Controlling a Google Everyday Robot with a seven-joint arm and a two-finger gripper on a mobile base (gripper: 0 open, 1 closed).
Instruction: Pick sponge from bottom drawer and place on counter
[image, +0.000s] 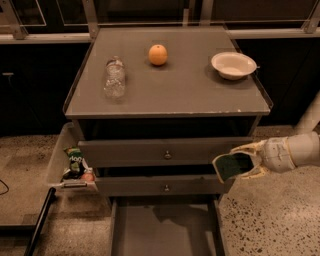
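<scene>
My gripper (239, 162) comes in from the right and is shut on the sponge (233, 166), whose dark green face shows between the pale fingers. It hangs in front of the right end of the two knobbed drawers, below the counter's front edge. The bottom drawer (165, 231) is pulled out below, its grey floor bare. The counter (175, 87) is the grey cabinet top above.
On the counter lie a clear plastic bottle (114, 77), an orange (158, 54) and a white bowl (233, 65). A side bin (67, 165) on the cabinet's left holds a green snack bag (75, 160). Speckled floor lies to the right.
</scene>
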